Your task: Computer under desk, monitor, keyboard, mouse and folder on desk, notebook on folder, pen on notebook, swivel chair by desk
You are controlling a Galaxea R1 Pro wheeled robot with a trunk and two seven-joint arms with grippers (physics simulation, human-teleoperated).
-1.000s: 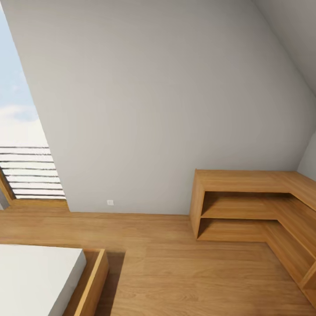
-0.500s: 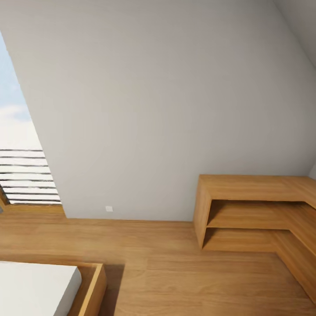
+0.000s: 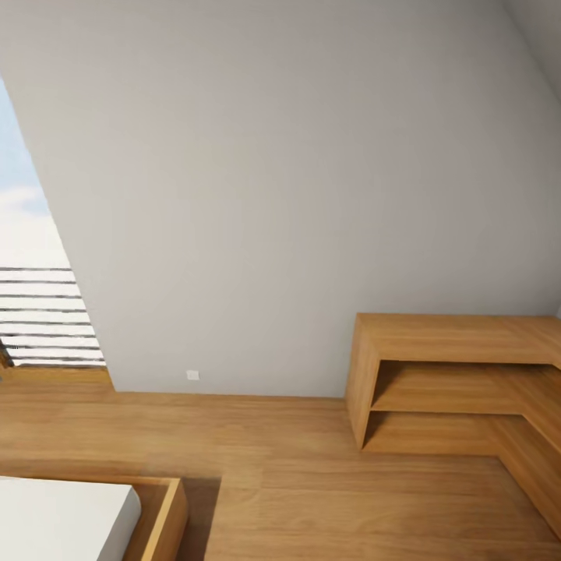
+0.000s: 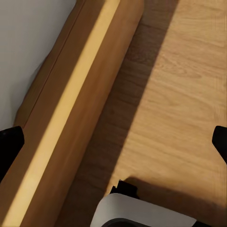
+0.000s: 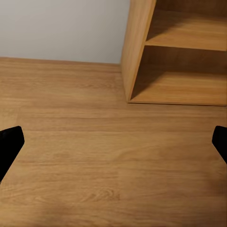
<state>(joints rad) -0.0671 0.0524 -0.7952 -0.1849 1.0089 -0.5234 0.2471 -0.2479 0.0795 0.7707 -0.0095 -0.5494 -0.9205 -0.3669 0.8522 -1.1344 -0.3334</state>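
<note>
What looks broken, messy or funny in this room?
Nothing stands out. The wooden corner shelf stands straight against the grey wall, its shelves bare. The plank floor shows no spill or mess, and the bed frame looks whole. Both grippers are open with nothing between their fingers.

Sloped wall (image 3: 273, 195): flat pale grey, no pattern; small white socket plate (image 3: 192, 375) low on it.
Floor (image 3: 312, 483): warm honey-coloured wood planks, fine darker grain; a dark brown shadow band runs along the bed frame in the left wrist view.
Corner shelf unit (image 3: 460, 339): same orange-oak tone, shaded darker inside.
Bed frame (image 3: 167, 514): oak; mattress (image 3: 54, 522) plain white.
Window (image 3: 31, 234): pale blue sky, white haze, dark horizontal slat stripes below.
Left pincer (image 4: 113, 156) fingertips (image 4: 9, 144): black. Right pincer (image 5: 113, 146) fingertips (image 5: 9, 142): black.
</note>
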